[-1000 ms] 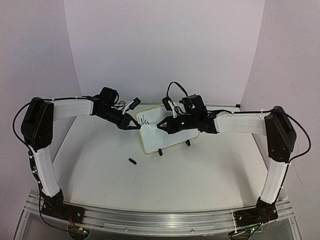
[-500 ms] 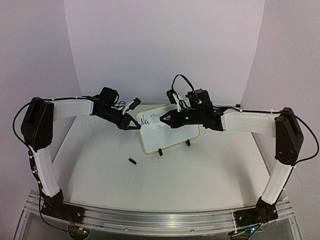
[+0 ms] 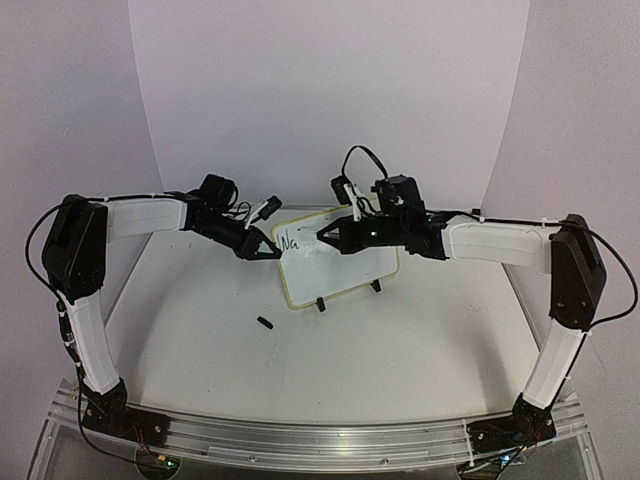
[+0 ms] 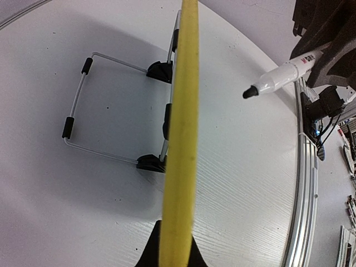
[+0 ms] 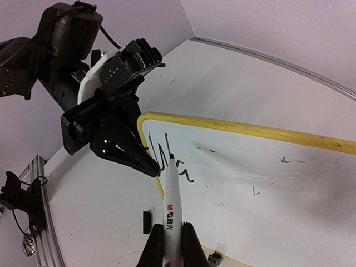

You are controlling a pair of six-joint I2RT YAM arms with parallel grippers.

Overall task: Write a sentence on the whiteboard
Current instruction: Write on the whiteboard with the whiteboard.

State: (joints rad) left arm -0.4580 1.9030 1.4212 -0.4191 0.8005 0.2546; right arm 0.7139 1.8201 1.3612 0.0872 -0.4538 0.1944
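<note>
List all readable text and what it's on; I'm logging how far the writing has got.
"Wa" (roughly): black handwriting on the board, near its left edge.
"M&G": logo on the marker; the print below it is too small to read.
Faint marks elsewhere on the board: illegible smudges.

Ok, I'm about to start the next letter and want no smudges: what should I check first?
1. Left pincer clamping the small yellow-rimmed whiteboard: ok.
2. Right pincer gripping the white black-tipped marker: ok.
3. Marker uncapped: ok, small black cap lies on the white table.
4. Tip touching board: not ok, left wrist view shows a gap.
5. Black handwritten sentence finished: not ok, only "Wa".
</note>
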